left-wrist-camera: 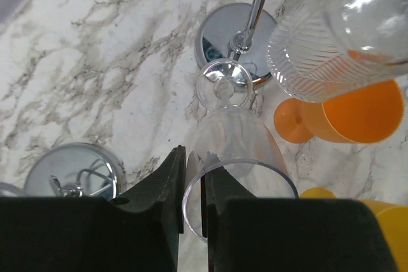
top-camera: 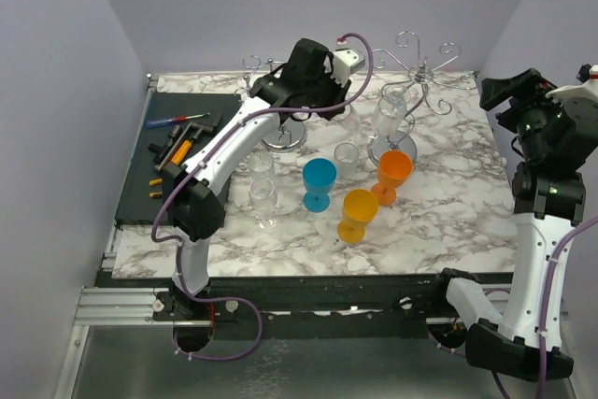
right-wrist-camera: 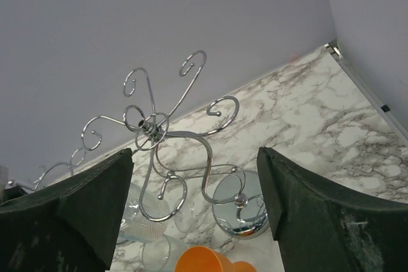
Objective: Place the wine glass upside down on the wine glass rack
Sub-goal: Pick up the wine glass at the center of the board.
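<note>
My left gripper [top-camera: 329,100] is at the back of the table between two chrome racks. In the left wrist view it [left-wrist-camera: 193,171] is shut on the rim of a clear wine glass [left-wrist-camera: 234,141], one finger inside the bowl and one outside. The glass's foot [left-wrist-camera: 222,85] points away towards the right rack's base [left-wrist-camera: 237,37]. The right wine glass rack [top-camera: 425,70] carries a ribbed clear glass [top-camera: 391,109], also seen in the left wrist view [left-wrist-camera: 331,30]. My right gripper [top-camera: 498,95] is open and empty, held high at the right, facing that rack [right-wrist-camera: 167,157].
A second chrome rack's base [top-camera: 283,137] stands at back left. Blue [top-camera: 319,182], orange [top-camera: 393,173] and yellow [top-camera: 358,215] glasses and several clear ones [top-camera: 263,201] stand mid-table. A black mat with tools [top-camera: 177,151] lies at the left.
</note>
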{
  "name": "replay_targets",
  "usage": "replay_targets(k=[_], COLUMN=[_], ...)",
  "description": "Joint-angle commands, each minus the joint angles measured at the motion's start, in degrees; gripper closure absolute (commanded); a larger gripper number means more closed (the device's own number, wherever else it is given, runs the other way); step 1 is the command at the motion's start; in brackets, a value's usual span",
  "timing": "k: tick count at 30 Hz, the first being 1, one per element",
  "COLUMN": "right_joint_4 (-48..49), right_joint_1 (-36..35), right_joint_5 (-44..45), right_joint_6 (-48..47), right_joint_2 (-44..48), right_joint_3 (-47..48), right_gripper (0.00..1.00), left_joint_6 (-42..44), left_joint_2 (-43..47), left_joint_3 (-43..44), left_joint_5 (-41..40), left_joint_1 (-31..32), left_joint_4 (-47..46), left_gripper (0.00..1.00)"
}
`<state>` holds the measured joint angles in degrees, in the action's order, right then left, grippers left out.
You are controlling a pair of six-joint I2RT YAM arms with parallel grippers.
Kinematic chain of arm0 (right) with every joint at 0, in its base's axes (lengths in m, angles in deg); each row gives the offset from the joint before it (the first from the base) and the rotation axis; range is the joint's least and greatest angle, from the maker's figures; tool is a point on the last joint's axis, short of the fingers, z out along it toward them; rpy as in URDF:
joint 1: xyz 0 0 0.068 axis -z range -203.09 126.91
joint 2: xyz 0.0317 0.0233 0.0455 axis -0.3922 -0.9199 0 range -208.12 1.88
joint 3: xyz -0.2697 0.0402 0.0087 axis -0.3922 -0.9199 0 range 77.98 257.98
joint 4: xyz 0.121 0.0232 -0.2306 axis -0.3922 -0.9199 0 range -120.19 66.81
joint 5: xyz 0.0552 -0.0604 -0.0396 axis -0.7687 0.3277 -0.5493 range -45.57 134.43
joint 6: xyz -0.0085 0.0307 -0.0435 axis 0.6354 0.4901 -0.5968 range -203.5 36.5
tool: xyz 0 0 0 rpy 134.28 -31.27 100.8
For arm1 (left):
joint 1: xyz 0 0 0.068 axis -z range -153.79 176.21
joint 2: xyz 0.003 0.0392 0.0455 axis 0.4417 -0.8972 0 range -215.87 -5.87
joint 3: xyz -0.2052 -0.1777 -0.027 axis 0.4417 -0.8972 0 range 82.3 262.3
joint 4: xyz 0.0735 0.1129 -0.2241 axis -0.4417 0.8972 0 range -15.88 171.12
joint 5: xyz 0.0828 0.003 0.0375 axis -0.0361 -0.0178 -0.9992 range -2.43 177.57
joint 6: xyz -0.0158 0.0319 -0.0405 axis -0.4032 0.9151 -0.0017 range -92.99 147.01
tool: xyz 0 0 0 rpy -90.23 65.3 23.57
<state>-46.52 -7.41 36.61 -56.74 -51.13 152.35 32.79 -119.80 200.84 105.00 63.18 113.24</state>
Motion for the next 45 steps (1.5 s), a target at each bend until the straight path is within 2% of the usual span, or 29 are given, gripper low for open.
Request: replay_targets(k=[1,6,7,14,21,26,28,30,32,36,39,42,45], right_joint_4=[-0.86,-1.52,-1.67,-1.63,-0.11,6.15,6.55,5.21,3.36,5.06,10.75,19.31,28.60], right_joint_1=[-0.32,-0.37,-0.39,-0.39,-0.38,-2.52,-7.61,-16.08,-23.84,-31.82,-36.28,-39.63,-44.12], right_joint_5=[-3.90,-9.03,-10.01,-15.46,-22.07,-26.08,-23.68,-18.75,-15.49,-13.57,-14.08,-17.62,-19.08], right_joint_6=[1.11,3.67,4.17,9.05,17.05,25.67,25.84,23.51,21.70,21.37,22.73,28.02,32.72], right_joint_2=[-0.87,-2.84,-3.50,-6.66,-9.27,-13.56,-16.29,-20.55,-25.42,-30.79,-31.42,-32.13,-32.73], right_joint_3=[4.24,8.20,9.03,13.77,19.19,23.03,27.00,32.22,37.73,40.95,37.91,33.92,29.68], right_gripper=[0.13,0.07,0.01,0.00,0.01,0.01,0.01,0.00,0.00,0.01,0.00,0.00,0.00], left_joint_6=[5.76,9.77,10.07,15.99,23.71,28.78,31.18,33.46,36.02,42.97,49.27,55.87,61.21], left_joint_2=[9.41,18.39,20.26,31.43,37.56,39.57,40.40,41.08,42.26,45.42,49.36,52.36,53.86], left_joint_3=[-1.02,-4.41,-4.90,-6.49,-2.58,1.96,1.30,0.15,-2.92,-11.73,-21.77,-30.87,-35.66], left_joint_5=[-3.89,-7.93,-8.53,-15.93,-25.42,-26.23,-26.31,-25.50,-23.96,-21.92,-19.92,-17.50,-14.17], left_joint_1=[0.76,1.84,2.01,5.21,8.00,8.19,8.19,8.20,8.18,8.22,8.36,8.51,8.99], left_joint_4=[-1.15,-0.20,0.42,6.95,6.11,-3.62,-9.39,-14.36,-19.87,-30.33,-40.32,-49.34,-54.96], left_gripper=[1.00,1.00,1.00,1.00,1.00,1.00,1.00,1.00,1.00,1.00,1.00,1.00,1.00])
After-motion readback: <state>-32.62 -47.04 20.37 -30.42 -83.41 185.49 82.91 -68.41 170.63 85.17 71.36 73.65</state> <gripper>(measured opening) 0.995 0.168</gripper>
